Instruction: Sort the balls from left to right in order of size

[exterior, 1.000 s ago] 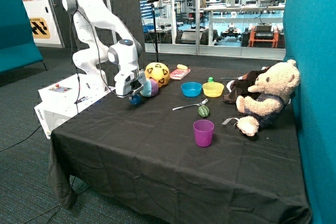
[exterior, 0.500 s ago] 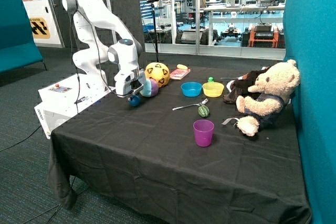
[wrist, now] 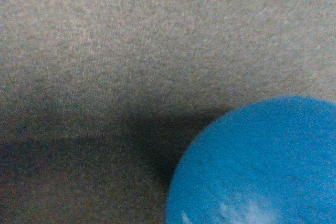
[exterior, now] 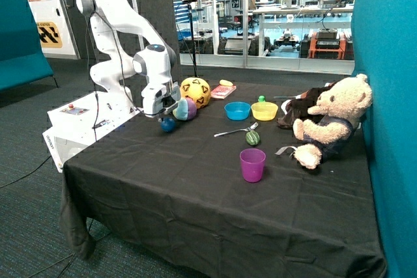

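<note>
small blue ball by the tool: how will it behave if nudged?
The small blue ball is round and sits free on flat black cloth, so it would likely roll. The tool hovers just above it. Probably light; the pastel ball behind could stop it.

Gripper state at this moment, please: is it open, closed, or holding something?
Gripper: cannot be told; it hangs just above the small blue ball on the table.

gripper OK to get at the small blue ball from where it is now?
Probably yes. The end effector hangs just above the blue ball, which sits in the open on the black cloth. The pastel ball sits close beside it, so a finger might brush that.
</note>
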